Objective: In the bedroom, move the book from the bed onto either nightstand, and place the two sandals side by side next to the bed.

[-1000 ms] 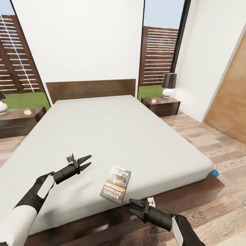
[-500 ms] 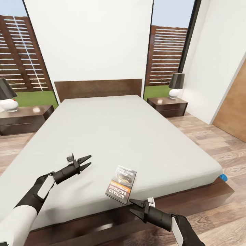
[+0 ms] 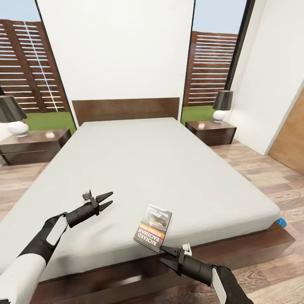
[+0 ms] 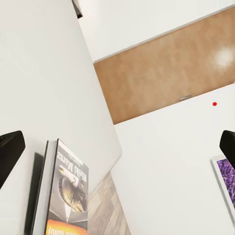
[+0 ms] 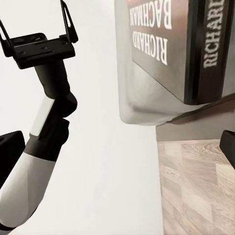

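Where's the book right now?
In the head view the book lies flat on the bed near its foot edge, just beyond the right end effector, which is open and not touching it.

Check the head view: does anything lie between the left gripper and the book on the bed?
No. In the head view only bare mattress separates the left gripper from the book.
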Robot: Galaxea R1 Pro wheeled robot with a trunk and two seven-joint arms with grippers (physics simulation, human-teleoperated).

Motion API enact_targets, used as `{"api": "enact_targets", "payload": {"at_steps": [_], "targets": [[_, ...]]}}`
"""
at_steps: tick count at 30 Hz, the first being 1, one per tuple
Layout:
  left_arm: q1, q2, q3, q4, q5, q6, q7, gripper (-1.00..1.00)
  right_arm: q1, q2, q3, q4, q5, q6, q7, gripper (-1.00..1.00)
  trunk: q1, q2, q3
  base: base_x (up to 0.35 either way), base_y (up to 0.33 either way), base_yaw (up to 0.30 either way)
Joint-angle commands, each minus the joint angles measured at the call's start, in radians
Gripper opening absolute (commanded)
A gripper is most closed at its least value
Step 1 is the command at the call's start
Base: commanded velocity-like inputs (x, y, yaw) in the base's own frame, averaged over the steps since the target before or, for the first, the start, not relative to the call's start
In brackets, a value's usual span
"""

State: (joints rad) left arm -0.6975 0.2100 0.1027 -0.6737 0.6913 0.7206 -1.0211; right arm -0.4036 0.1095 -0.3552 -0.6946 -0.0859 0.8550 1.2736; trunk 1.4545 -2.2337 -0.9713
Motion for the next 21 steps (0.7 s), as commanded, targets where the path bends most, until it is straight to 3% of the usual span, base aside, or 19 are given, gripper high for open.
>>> {"api": "enact_targets", "payload": {"at_steps": [1, 21], "targets": [[0.000, 0.000, 0.000, 0.000, 0.005, 0.007, -0.001, 1.00, -0.001, 0.001, -0.004, 0.000, 0.002, 0.006, 0.003, 1.00, 0.000, 0.000, -0.001, 0.000, 0.000, 0.003], [0.000, 0.000, -0.001, 0.000, 0.005, 0.007, -0.001, 1.00, 0.000, 0.001, -0.004, 0.000, 0.002, 0.006, 0.004, 1.00, 0.000, 0.000, -0.001, 0.000, 0.000, 0.000]]}}
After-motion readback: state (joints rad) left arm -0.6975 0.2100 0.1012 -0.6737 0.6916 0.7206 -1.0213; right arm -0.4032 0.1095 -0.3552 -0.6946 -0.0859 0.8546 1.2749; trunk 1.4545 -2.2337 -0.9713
